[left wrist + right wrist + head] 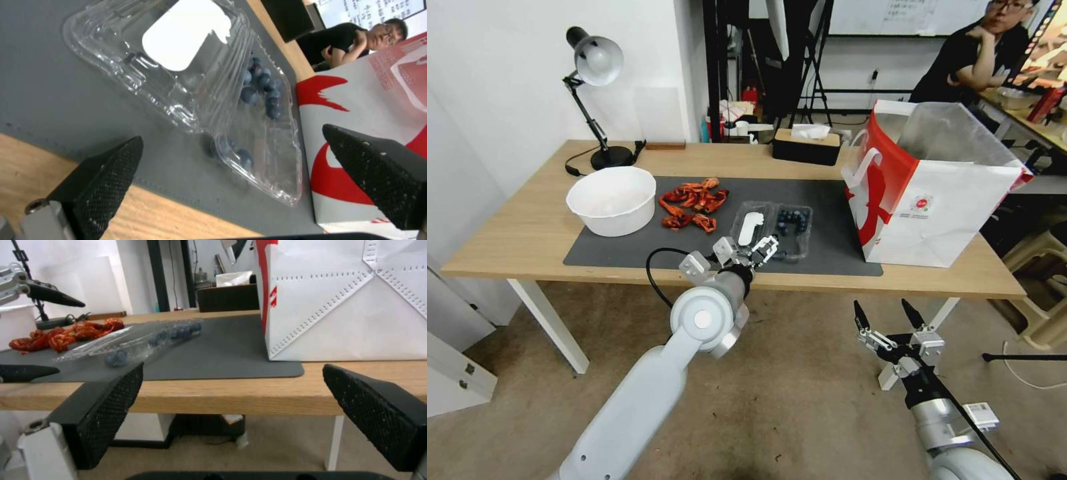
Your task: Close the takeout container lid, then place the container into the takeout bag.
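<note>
wooden tabletop [527, 227] against a white wall carries a dark grey mat [827, 200], and on that mat the takeout container [792, 230] lies flat and open, its berry half toward the takeout bag [940, 200] and its lid [750, 227] folded out on the other side, toward a heap of red crayfish shells [694, 200]. blueberries [260, 88] sit loose in the berry half, and the lid's white label [184, 31] faces up. the takeout bag stands upright on the robot's right end of the tabletop, near the container but apart from it, mouth open, red side panel facing the container. a round white bowl [612, 199] rests on the mat's left part, a desk lamp [594, 87] stands behind it, and a black tissue box [807, 143] sits at the far edge. the left gripper [749, 252] hovers at the near edge of the mat just in front of the container, jaws spread wide and holding nothing; in the left wrist view its fingertips [111, 166] frame the container without touching it. the right gripper [888, 317] hovers out in front of the tabletop's near edge, in front of the bag, released as well, with its fingers [111, 400] wide apart and empty.
</note>
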`<state>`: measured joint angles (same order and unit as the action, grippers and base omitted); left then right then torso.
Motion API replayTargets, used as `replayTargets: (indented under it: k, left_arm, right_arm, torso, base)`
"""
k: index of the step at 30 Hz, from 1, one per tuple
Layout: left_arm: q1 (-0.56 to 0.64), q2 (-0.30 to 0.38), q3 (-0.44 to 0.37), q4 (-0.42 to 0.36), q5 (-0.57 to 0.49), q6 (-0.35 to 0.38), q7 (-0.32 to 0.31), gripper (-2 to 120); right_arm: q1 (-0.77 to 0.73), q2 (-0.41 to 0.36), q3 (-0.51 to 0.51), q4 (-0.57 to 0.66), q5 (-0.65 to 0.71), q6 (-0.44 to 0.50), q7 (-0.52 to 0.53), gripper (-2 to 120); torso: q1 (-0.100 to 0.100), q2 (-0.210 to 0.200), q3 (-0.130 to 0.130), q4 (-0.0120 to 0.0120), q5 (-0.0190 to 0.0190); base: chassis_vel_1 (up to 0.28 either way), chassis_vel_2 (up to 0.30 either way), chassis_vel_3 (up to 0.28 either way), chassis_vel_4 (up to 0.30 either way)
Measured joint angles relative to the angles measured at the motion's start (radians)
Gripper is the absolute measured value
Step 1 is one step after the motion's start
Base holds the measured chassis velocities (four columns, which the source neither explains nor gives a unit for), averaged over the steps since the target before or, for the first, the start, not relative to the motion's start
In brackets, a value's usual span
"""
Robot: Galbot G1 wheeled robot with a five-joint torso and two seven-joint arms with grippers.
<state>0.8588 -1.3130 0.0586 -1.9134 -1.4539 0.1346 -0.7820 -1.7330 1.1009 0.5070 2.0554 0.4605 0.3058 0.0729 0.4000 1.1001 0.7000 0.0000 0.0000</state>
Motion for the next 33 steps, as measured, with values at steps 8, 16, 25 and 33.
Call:
replayTargets:
  k: [8, 16, 25, 33]
  left_arm:
    - [-0.018, -0.006, 0.0, 0.03, 0.005, -0.009, 0.001, 100]
    - [-0.027, -0.018, 0.0, 0.057, 0.013, -0.024, 0.008, 100]
    - [-0.043, -0.036, -0.001, 0.079, 0.013, -0.036, 0.013, 100]
    - [-0.051, -0.045, -0.004, 0.094, 0.01, -0.066, 0.037, 100]
  right_arm:
    - [-0.003, 0.001, -0.001, -0.007, 0.0, 0.003, -0.003, 100]
    - [-0.002, 0.002, -0.001, -0.011, 0.0, 0.004, -0.004, 100]
    - [-0.003, 0.002, 0.001, -0.017, 0.003, 0.005, -0.005, 100]
    - [-0.003, 0.002, 0.002, -0.02, 0.005, 0.005, -0.005, 100]
  torso:
    - [0.0, 0.0, 0.0, -0.0001, 0.0001]
    - [0.0, 0.0, 0.0, 0.0, 0.0]
    - [0.0, 0.0, 0.0, 0.0, 0.0]
    - [0.0, 0.0, 0.0, -0.0001, 0.0]
  base:
    - [0.0, 0.0, 0.0, 0.0]
    - [0.0, 0.0, 0.0, 0.0]
    - [0.0, 0.0, 0.0, 0.0]
    - [0.0, 0.0, 0.0, 0.0]
